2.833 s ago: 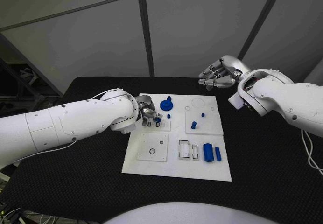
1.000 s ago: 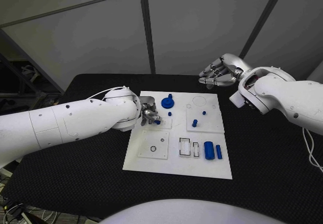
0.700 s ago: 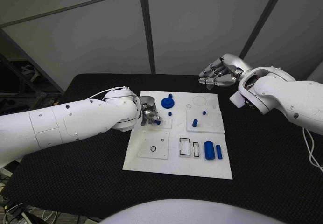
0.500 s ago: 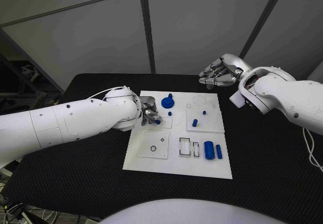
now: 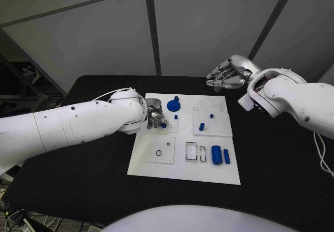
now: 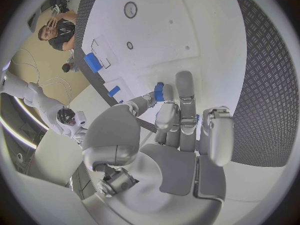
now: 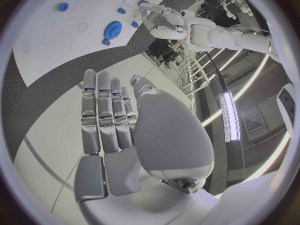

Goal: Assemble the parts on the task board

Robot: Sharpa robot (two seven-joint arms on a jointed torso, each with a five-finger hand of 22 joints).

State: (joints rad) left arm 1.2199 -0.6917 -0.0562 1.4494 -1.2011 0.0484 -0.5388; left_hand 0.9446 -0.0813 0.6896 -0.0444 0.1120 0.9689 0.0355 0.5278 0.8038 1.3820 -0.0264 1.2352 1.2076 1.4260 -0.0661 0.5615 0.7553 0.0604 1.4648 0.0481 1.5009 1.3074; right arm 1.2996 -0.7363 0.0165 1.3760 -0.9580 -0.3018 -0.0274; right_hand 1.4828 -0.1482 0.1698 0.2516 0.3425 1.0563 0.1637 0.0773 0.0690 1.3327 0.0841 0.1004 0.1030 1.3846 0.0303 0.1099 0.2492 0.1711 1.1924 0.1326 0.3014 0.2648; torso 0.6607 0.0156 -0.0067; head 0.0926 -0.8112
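Silver fingers (image 6: 167, 112) of left hand (image 5: 154, 117) pinched on a small blue plastic peg (image 6: 159, 91), low over the white task board (image 5: 182, 169) at its left middle. Right hand (image 5: 226, 75) raised past the board's far right corner, fingers straight, together, holding nothing. Beneath, black textured bench (image 5: 76, 179); behind, grey wall panels (image 5: 201, 34).
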